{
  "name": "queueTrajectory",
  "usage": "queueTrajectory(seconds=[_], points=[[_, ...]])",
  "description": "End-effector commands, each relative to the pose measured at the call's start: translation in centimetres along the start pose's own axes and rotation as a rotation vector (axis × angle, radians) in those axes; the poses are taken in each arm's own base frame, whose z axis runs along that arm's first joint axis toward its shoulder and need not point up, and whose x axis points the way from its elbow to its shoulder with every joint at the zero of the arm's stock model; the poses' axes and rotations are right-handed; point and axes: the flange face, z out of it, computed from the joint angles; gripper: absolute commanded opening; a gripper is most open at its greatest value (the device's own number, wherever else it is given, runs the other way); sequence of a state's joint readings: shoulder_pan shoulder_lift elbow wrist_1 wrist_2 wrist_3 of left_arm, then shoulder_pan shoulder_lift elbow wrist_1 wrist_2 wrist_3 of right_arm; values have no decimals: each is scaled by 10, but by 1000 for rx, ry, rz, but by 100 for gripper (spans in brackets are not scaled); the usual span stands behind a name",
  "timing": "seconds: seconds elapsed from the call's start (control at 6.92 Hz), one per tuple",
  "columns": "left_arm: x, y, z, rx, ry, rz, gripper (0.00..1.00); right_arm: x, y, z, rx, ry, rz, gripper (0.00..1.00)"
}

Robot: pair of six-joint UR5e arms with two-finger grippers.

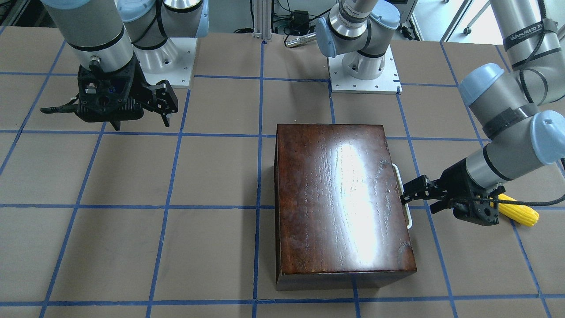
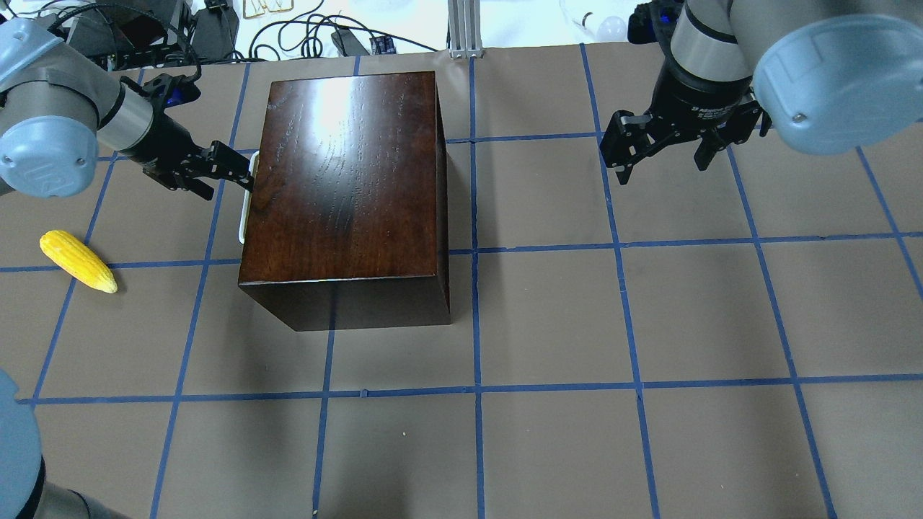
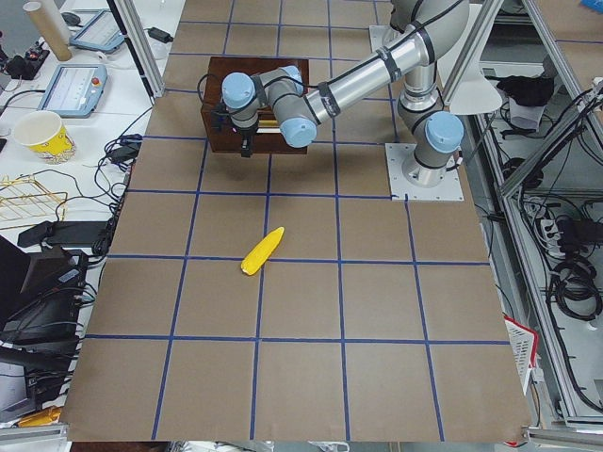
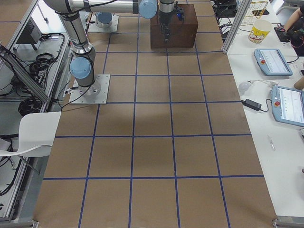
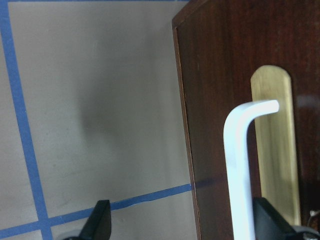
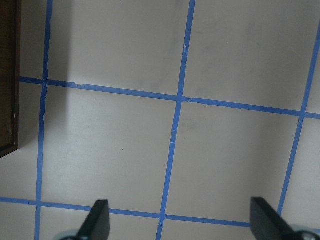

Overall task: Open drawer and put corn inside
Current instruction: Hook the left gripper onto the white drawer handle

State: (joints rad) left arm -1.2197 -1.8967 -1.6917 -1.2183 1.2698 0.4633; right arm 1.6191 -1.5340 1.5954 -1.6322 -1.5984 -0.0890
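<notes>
Your corn (image 2: 78,261) lies on the surface (image 2: 548,317), out behind the left claw (image 2: 234,173) and nearer the robot than it. It is well apart from the fingertips and from the dark box (image 2: 346,158). In the front-facing view the left wrist covers 1 end of it. It rests flat, with its long axis on a diagonal to the blue tape grid (image 2: 476,249). The tapered tip points toward the robot and toward the box, and the blunt end points away from both.

The drawer (image 5: 215,75) sits in the box with its glossy brown front facing the robot's left. From overhead that front looks flush with the box. The white handle (image 2: 245,202) runs along it.

The left claw is at that handle, near its middle. Its 2 fingers (image 5: 100,222) are spread wide. The wrist view shows the white bar passing between them, just beside 1 finger and well clear of the other. You cannot tell from these views whether that finger touches the bar. The claw pinches nothing.

The right claw (image 2: 662,167) hangs above the surface on the other side of the box, well apart from it. Its fingers are spread just as wide and hold nothing.
</notes>
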Motion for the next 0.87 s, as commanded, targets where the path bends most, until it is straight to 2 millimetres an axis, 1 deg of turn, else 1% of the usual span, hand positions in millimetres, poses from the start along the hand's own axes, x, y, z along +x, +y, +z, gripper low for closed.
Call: queueTrajectory(seconds=[0.0, 0.29, 0.72], points=[[-3, -1, 8, -13, 6, -5, 100, -1, 0, 0, 0, 0, -2, 100], [-5, -2, 13, -19, 9, -7, 100, 0, 0, 0, 0, 0, 1, 100], [-8, -5, 7, -7, -10, -1, 100, -1, 0, 0, 0, 0, -2, 100]])
